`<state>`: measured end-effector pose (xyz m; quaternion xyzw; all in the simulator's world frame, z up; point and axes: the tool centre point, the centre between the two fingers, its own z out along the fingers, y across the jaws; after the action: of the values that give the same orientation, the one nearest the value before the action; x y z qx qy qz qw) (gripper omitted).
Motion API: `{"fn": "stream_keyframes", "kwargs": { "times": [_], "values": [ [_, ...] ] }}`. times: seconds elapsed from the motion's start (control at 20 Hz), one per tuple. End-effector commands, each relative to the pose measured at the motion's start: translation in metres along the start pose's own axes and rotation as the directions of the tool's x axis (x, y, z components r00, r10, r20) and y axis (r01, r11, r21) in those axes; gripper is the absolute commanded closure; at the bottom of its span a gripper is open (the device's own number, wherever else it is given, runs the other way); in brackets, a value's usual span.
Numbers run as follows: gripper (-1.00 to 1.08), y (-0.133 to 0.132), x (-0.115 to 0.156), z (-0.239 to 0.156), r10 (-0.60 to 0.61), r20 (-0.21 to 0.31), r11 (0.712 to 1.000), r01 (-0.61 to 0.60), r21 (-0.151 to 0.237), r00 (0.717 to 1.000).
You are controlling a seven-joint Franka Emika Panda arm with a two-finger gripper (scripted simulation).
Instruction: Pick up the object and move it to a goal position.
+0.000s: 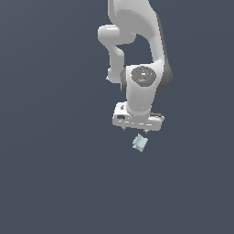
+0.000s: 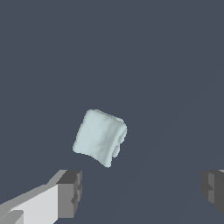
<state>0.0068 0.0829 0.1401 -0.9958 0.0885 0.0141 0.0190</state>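
The object [image 1: 140,143] is a small pale blue-green lump lying on the dark grey floor, just below the white gripper [image 1: 135,131] in the exterior view. In the wrist view the object [image 2: 100,137] looks like a pale squarish block with a ridged side, lying ahead of the gap between the fingers and nearer one of them. The gripper [image 2: 142,190] is open, its two grey fingertips [image 2: 70,194] wide apart with nothing between them. It hangs over the object without touching it.
The white arm [image 1: 137,45] reaches down from the top of the exterior view. A plain dark grey surface [image 1: 55,160] fills everything around the object. No goal marker shows.
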Motion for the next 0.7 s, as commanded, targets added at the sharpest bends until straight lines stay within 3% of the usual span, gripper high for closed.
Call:
{"fn": "stream_keyframes", "kwargs": {
  "times": [0.0,0.65],
  "values": [
    [-0.92,-0.005,0.002,0.007,0.055,-0.004,0.998,-0.055,-0.004,0.998],
    [-0.92,-0.029,0.008,0.040,0.300,-0.031,0.954,-0.300,-0.019,0.954]
  ]
}}
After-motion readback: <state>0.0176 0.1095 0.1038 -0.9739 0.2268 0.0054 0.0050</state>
